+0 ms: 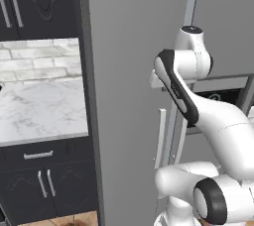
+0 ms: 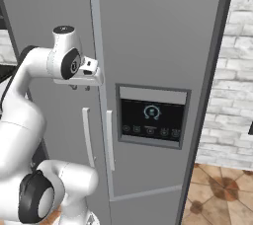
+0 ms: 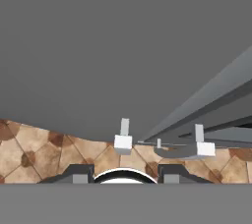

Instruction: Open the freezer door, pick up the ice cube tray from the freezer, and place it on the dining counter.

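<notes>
Left base view: the freezer door (image 1: 134, 86) is closed, its handle (image 1: 160, 138) at 5 o'clock, in clear view.
Right base view: the gripper (image 2: 80, 87) nears the door, fingers indistinct.
Hand view: fingertips (image 3: 80, 177) parted halfway, holding nothing.

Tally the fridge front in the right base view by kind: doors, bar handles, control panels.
Doors: 2, freezer door and right door
Bar handles: 2, left handle and right handle
Control panel: 1
Total: 5
</notes>
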